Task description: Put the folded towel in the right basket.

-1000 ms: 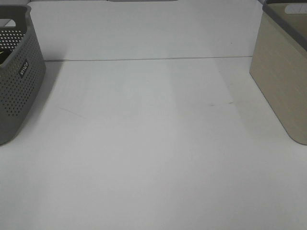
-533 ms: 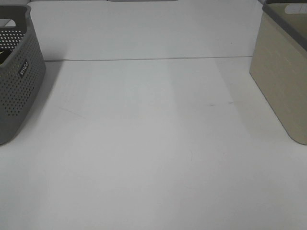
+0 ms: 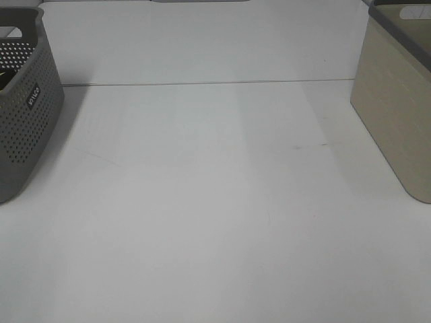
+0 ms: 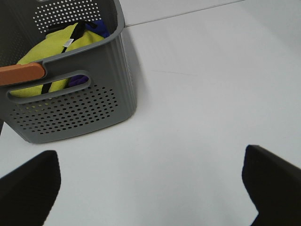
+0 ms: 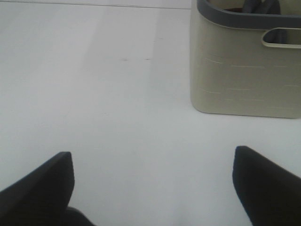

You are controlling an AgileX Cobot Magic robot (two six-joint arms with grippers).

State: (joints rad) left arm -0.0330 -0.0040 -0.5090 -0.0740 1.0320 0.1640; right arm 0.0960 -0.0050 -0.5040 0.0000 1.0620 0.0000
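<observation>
The right basket (image 3: pixel 397 101) is beige with a grey rim, at the table's right edge; it also shows in the right wrist view (image 5: pixel 244 70). Something dark grey-blue (image 5: pixel 261 5) lies inside it; I cannot tell if it is the towel. No folded towel lies on the table. My left gripper (image 4: pixel 150 188) is open and empty, with its fingers (image 4: pixel 28 188) wide apart over bare table near the grey basket (image 4: pixel 70 103). My right gripper (image 5: pixel 153 186) is open and empty, short of the beige basket. Neither gripper shows in the exterior high view.
The grey perforated basket (image 3: pixel 23 114) stands at the table's left edge. It holds a yellow cloth (image 4: pixel 56 44) with a black strap and a purple cloth (image 4: pixel 99 26). An orange piece (image 4: pixel 21 74) rests on its rim. The white table (image 3: pixel 215 202) lies between the baskets.
</observation>
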